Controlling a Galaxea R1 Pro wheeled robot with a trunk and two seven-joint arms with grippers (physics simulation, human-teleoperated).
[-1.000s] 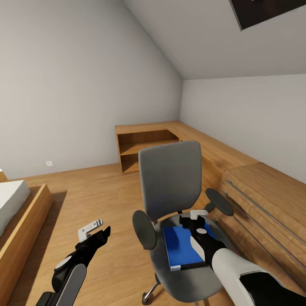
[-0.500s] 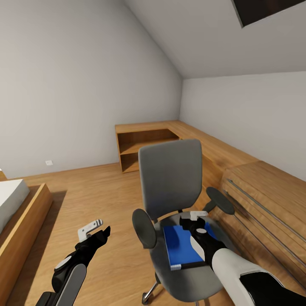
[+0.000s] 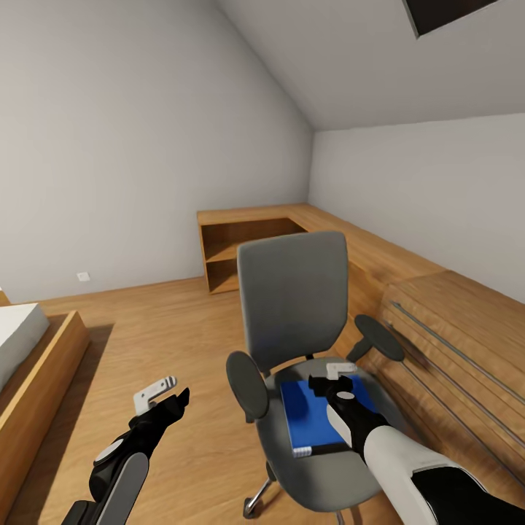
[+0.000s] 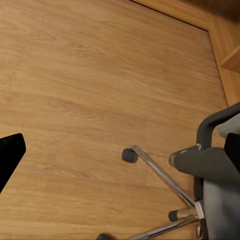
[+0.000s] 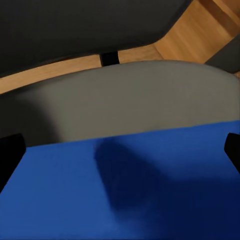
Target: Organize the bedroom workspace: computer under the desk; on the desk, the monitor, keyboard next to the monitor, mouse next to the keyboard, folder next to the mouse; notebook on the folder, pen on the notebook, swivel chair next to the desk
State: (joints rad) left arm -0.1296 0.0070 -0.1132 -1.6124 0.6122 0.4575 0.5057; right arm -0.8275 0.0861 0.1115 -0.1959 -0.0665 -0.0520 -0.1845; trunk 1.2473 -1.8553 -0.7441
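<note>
Far left in the head view: bed with white mattress inside a wooden frame, resting on the wooden floor. Small white wall outlet low on the grey wall beyond it.

Next, left hand raised above bare floor, well apart from the chair, one pale finger and one dark finger spread apart, nothing between them. In the left wrist view, dark fingertips at both edges, floor planks below, and a chrome leg with caster of the chair base.

Centre: grey swivel chair, backrest upright, dark oval armrests on either side, standing just beside the low wooden unit. Blue folder lying flat on the seat, its near edge showing a white and dark strip.

Right hand low over the far end of the folder, just in front of the backrest; whether touching, cannot tell. In the right wrist view, dark fingertips at both edges, spread wide, the blue folder spanning the gap beneath with a soft shadow on it, grey seat past it. Open, gripping nothing.

Behind the chair: open wooden shelf unit against the wall, joined to a long wooden ledge running along the right wall. Far right: wooden drawer fronts with metal rail handles.
</note>
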